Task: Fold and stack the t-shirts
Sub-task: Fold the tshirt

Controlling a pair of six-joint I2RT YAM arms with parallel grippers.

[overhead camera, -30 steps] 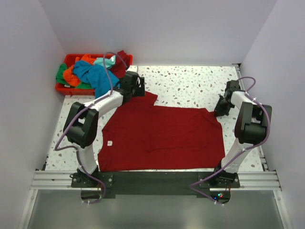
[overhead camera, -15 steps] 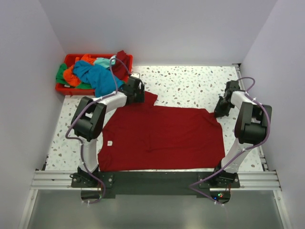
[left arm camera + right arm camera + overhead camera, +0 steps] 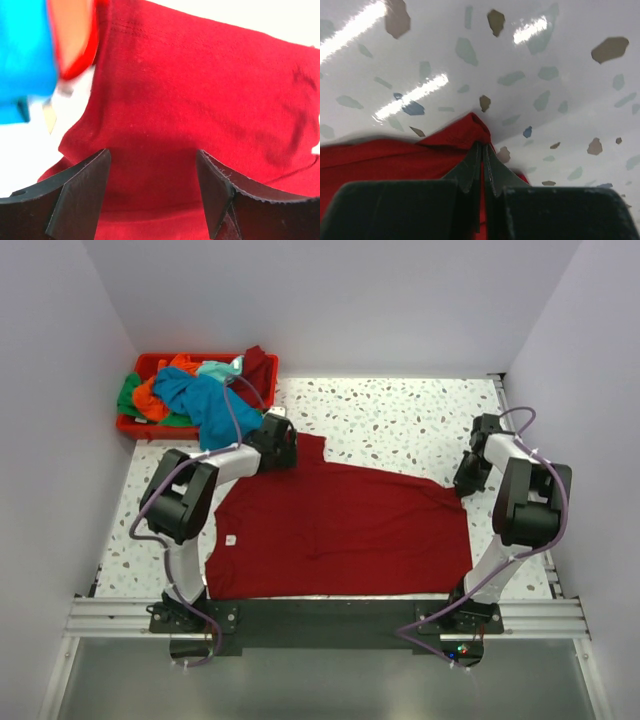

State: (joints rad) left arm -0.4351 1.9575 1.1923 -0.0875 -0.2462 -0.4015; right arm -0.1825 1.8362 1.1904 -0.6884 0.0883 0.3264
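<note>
1. The red shirt (image 3: pixel 340 535) lies spread flat at the centre of the table (image 3: pixel 400 410).
2. The left gripper (image 3: pixel 152 165) hangs over its upper-left sleeve, fingers apart.
3. The right gripper (image 3: pixel 481 146), fingers together, pinches its upper-right hem corner.

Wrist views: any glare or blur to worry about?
Left wrist: blue t-shirt blurred at the left, table blown out white, dark red t-shirt sharp. Right wrist: light streaks glare on the glossy table, dark red t-shirt's edge slightly soft. Top external: evenly lit, sharp.
</note>
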